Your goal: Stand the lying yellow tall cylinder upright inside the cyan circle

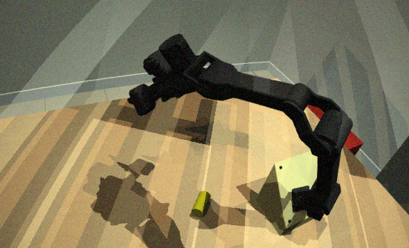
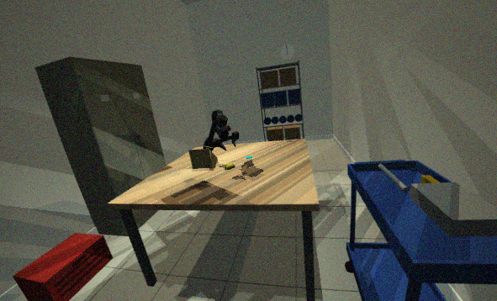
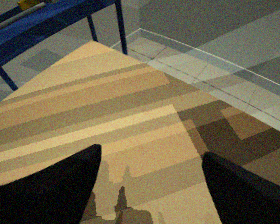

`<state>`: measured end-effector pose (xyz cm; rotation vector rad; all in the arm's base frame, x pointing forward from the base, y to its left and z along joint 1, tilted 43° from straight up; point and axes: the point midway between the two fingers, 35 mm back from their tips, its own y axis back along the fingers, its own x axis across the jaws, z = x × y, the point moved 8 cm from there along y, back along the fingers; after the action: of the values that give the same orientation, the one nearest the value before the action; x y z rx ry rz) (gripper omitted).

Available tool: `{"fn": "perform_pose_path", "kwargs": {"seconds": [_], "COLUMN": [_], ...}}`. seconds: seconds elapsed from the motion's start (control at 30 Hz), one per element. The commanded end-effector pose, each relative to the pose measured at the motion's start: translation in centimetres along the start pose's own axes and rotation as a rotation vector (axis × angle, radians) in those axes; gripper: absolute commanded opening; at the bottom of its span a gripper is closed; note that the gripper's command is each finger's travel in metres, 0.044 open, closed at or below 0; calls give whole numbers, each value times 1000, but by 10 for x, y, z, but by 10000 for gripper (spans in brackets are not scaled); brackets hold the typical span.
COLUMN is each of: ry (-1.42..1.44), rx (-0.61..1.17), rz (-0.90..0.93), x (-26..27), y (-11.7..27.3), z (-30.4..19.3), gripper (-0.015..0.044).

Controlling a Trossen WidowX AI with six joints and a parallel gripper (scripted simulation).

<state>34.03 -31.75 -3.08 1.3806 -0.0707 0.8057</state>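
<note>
Yellow, the cylinder [image 1: 201, 204] lies untouched on the table [image 1: 53, 166] just beside the arm's base [image 1: 295, 187], while the spread, empty gripper [image 1: 140, 100] hovers well apart, so grasping, standing in the circle [image 2: 249, 157] and release all remain.

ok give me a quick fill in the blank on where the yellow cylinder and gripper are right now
1. The yellow cylinder is ____ on its side on the table, not upright.
2. The gripper holds ____ between its fingers.
3. In the exterior view, the small circle on the table is coloured ____.
4. The cart beside the table is coloured ____.

Missing words: lying; nothing; cyan; blue
</note>
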Motion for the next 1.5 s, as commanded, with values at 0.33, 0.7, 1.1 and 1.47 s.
{"fn": "perform_pose_path", "kwargs": {"seconds": [0.33,0.7,1.1,1.47], "ry": [913,1298,1632,1632], "rx": [483,663,775,775], "rz": [158,390,719,719], "x": [35,50,65,65], "y": [34,61,93,93], "z": [-86,-123,-156,-156], "gripper": [309,309,309,309]}}
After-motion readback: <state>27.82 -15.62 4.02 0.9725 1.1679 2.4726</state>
